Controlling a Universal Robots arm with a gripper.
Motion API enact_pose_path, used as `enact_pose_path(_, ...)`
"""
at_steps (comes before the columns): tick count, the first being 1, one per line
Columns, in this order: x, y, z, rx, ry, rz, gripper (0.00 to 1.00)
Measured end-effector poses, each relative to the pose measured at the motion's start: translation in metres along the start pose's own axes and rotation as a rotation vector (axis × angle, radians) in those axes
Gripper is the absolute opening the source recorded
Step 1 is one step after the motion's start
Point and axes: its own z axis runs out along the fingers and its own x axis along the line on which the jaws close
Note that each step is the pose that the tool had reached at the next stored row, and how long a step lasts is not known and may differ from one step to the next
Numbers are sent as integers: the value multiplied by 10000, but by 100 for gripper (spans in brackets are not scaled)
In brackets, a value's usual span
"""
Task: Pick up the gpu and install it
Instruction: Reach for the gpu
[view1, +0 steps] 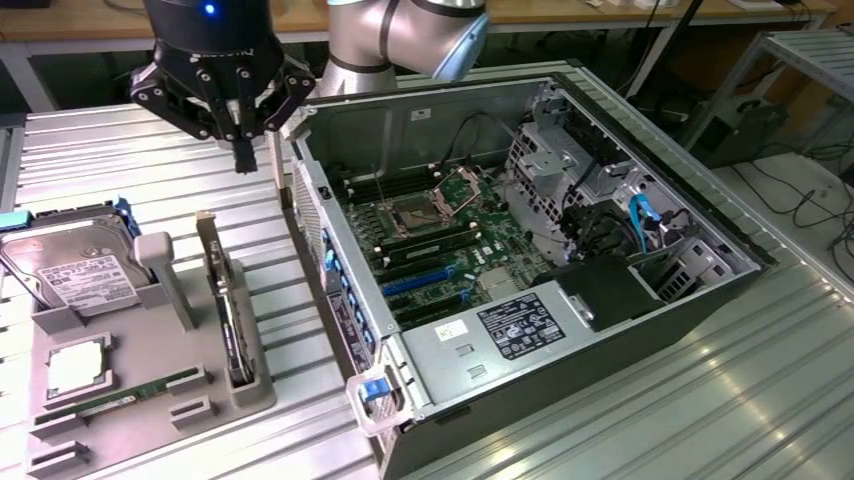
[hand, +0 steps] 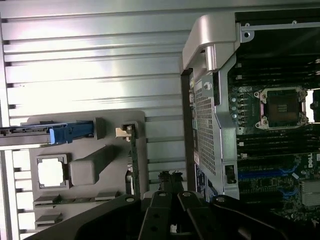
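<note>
The gpu is a thin dark card standing on edge in a slot of the grey holder tray, left of the open computer case. In the wrist view the gpu shows edge-on, with a pale bracket tab at one end. My gripper hangs above the ribbed table past the card's far end, between the tray and the case wall. Its fingers are shut with nothing between them. In the wrist view the gripper sits beside the card and apart from it. Blue expansion slots lie on the motherboard.
The holder tray also carries a hard drive with a blue clip, a square processor and a green RAM stick. The case's rear wall stands close to the gripper. Ribbed metal table surrounds everything.
</note>
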Motion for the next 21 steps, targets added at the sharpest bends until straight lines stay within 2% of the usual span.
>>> enact_pose_path(21, 255, -16, -7, -1, 2, -42, 11)
